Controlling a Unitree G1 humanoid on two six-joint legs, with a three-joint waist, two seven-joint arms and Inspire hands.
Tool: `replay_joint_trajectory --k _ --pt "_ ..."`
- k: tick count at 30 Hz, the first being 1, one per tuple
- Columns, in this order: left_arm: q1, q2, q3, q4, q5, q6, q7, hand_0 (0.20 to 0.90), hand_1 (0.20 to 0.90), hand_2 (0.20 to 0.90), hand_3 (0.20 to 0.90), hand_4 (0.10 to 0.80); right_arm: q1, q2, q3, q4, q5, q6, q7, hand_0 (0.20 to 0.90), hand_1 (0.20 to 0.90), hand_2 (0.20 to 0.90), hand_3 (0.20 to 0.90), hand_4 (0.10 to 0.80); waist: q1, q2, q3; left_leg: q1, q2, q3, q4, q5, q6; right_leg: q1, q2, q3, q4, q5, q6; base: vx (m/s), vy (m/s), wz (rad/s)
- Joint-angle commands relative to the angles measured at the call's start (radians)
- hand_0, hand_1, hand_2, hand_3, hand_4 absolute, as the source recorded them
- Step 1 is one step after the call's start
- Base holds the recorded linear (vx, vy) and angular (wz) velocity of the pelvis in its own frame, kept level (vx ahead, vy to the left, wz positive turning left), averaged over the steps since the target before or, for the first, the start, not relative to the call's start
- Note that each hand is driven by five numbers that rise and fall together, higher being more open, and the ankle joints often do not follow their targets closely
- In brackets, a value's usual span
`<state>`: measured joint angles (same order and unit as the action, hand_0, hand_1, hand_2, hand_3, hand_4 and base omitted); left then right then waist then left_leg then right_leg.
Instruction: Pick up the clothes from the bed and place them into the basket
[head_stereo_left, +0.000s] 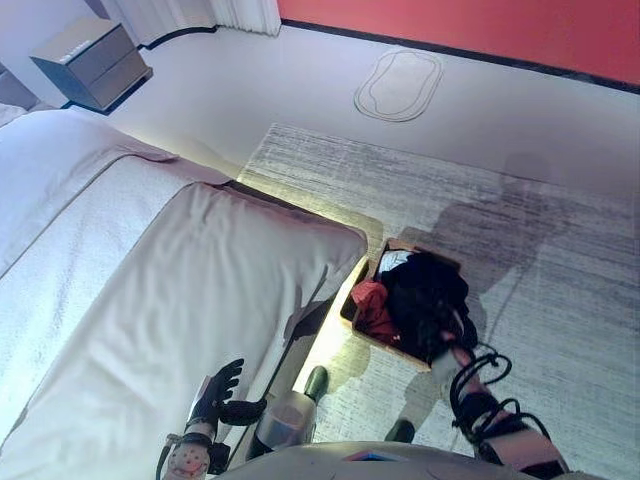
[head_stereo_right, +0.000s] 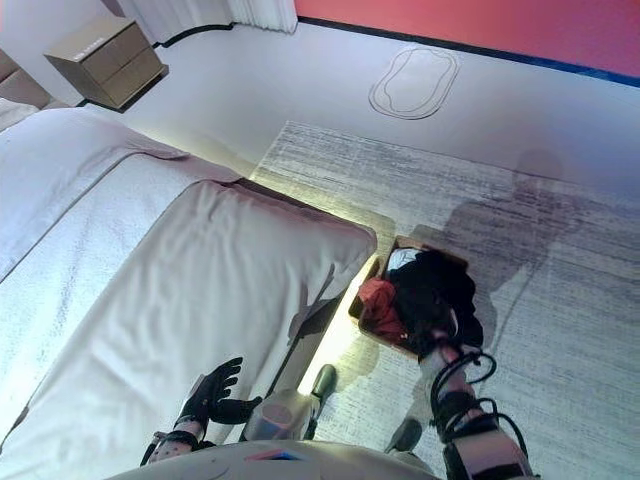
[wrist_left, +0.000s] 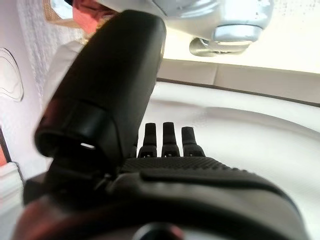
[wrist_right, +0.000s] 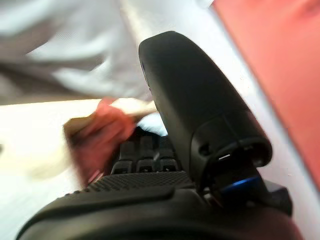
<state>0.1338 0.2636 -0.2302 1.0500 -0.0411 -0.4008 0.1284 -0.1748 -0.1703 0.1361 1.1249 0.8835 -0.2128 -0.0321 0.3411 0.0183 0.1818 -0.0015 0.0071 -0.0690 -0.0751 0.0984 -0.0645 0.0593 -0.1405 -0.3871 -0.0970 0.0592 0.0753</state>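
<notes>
A brown basket (head_stereo_left: 347, 308) stands on the rug beside the bed's foot corner. It holds a red garment (head_stereo_left: 370, 305), a black garment (head_stereo_left: 425, 290) and a bit of white cloth (head_stereo_left: 395, 262). My right hand (head_stereo_right: 434, 345) hovers over the basket's near side, just above the black garment. Its fingers (wrist_right: 142, 156) are straight and hold nothing, with the red garment (wrist_right: 97, 137) past them. My left hand (head_stereo_left: 218, 392) is open and empty over the bed's near edge. Its fingers (wrist_left: 170, 137) are straight above the white bed cover (head_stereo_left: 150, 300).
A grey rug (head_stereo_left: 520, 230) covers the floor to the right of the bed. A bedside cabinet (head_stereo_left: 90, 60) stands at the far left by a curtain (head_stereo_left: 245, 12). An oval outline (head_stereo_left: 398, 85) marks the pale floor before the red wall (head_stereo_left: 480, 25).
</notes>
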Motion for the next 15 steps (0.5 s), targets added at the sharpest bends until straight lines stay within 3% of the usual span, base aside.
replay_joint_trajectory --k 1,9,15 --pt "-0.033 0.008 0.003 0.007 -0.047 -0.057 0.008 0.900 0.900 0.900 0.900 0.800 0.031 -0.049 0.008 0.040 -0.114 -0.045 0.061 0.900 0.900 0.900 0.900 0.800 -0.034 0.002 -0.076 -0.056 -0.006 0.015 0.010 -0.029 -0.004 0.066 0.016 -0.064 0.052 -0.085 0.010 -0.087 -0.020 -0.17" --pt "-0.082 -0.021 0.000 0.021 -0.069 -0.003 0.003 0.900 0.900 0.900 0.900 0.800 0.153 -0.028 -0.020 0.160 -0.313 0.042 0.065 0.900 0.900 0.900 0.900 0.800 -0.155 -0.017 -0.078 0.002 0.020 0.098 0.001 -0.049 0.002 0.059 0.032 0.033 0.054 -0.073 0.014 -0.098 -0.012 -0.30" --pt "-0.116 -0.020 -0.016 0.054 -0.067 0.031 -0.023 0.900 0.900 0.900 0.900 0.800 0.187 -0.035 -0.039 0.169 -0.317 0.081 0.106 0.900 0.900 0.900 0.900 0.800 -0.227 -0.024 -0.078 0.035 0.039 0.158 -0.005 -0.065 0.003 0.047 0.041 0.091 0.073 -0.079 0.018 -0.077 0.008 -0.41"
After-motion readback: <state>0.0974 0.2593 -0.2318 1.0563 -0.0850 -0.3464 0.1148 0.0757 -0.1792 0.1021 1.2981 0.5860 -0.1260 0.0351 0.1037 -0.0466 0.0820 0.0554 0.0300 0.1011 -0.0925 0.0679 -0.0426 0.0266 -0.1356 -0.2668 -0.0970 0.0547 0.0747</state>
